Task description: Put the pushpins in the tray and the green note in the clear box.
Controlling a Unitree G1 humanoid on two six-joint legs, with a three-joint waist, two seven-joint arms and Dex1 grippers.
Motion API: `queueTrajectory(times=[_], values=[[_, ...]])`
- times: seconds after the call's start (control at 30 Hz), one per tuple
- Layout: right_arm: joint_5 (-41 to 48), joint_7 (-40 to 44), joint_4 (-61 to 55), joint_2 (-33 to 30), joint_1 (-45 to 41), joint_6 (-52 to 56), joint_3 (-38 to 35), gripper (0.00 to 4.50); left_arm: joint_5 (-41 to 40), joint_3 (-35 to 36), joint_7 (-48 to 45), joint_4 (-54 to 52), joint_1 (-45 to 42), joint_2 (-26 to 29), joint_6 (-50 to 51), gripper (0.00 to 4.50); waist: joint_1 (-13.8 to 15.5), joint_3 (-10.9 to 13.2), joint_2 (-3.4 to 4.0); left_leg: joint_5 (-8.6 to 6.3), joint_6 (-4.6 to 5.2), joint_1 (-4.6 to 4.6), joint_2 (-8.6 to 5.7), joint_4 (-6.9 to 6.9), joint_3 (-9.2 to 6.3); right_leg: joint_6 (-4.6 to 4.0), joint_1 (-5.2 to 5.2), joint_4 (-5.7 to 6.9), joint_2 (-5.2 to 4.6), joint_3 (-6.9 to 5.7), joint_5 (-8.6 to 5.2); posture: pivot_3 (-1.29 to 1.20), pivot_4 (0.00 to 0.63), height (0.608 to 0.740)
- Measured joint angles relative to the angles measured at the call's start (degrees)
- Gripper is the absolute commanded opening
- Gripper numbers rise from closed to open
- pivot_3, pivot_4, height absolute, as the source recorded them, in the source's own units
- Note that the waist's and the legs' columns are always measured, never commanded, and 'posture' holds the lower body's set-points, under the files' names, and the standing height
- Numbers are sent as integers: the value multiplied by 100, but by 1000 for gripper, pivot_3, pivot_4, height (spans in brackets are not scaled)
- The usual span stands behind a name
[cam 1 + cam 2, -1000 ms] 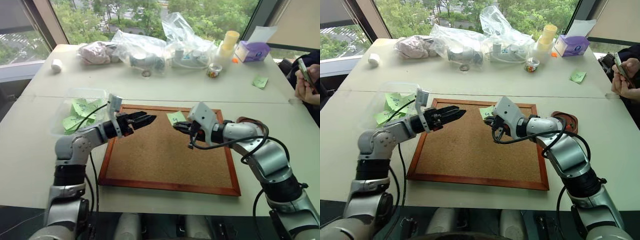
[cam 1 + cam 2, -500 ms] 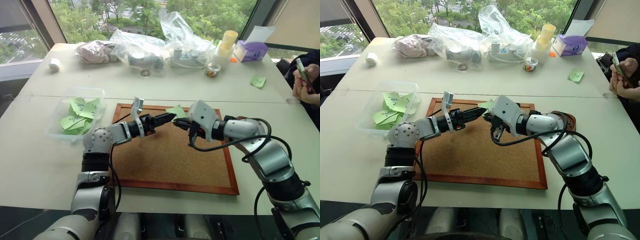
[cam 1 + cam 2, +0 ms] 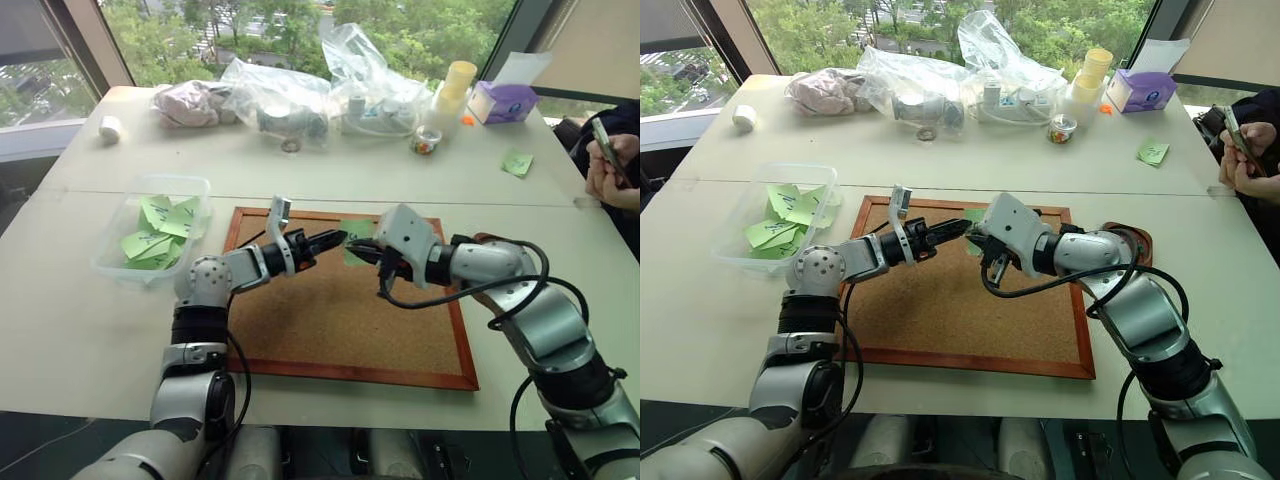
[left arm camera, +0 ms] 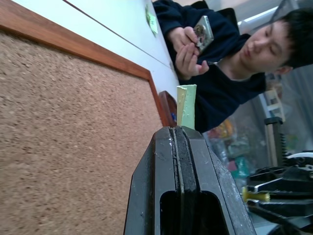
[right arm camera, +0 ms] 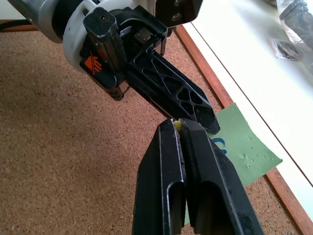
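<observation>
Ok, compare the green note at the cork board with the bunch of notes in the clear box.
The green note is one sheet, pinched in the left gripper's shut fingers; the bunch of notes is several sheets lying loose. The green note is at the cork board's far edge; the bunch sits in the clear box beside the board. Both are light green.

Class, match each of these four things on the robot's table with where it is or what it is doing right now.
Things:
1. green note
2. clear box
3. tray
4. phone

Places or states:
a. held by a person's hand
b. pinched in the shut left hand
c. contains loose green notes
d. beside the right edge of the cork board

Pairs: 1-b, 2-c, 3-d, 4-a
</observation>
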Motion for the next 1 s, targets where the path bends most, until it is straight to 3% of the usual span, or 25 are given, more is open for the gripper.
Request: queueTrajectory(times=[0.17,0.4,1.0], values=[[373,-449,50,108,110,545,-1283,0,221,-98,-81,-179,290,256,-358,38,7,0,0,0,-1,1,0,0,0,0,2,1,0,0,0,0,150,740],[435,-1448,1491,152,126,1118,-3105,0,301,-120,-199,-747,675,428,-753,38,29,-1,1,0,-1,1,-1,-1,2,0,3,1,0,0,0,0,150,740],[-37,-1870,4477,23,159,-436,-3167,0,212,-198,-19,-1666,958,370,-885,38,-1,-4,7,5,-5,10,0,3,4,0,9,13,2,2,0,0,150,740]])
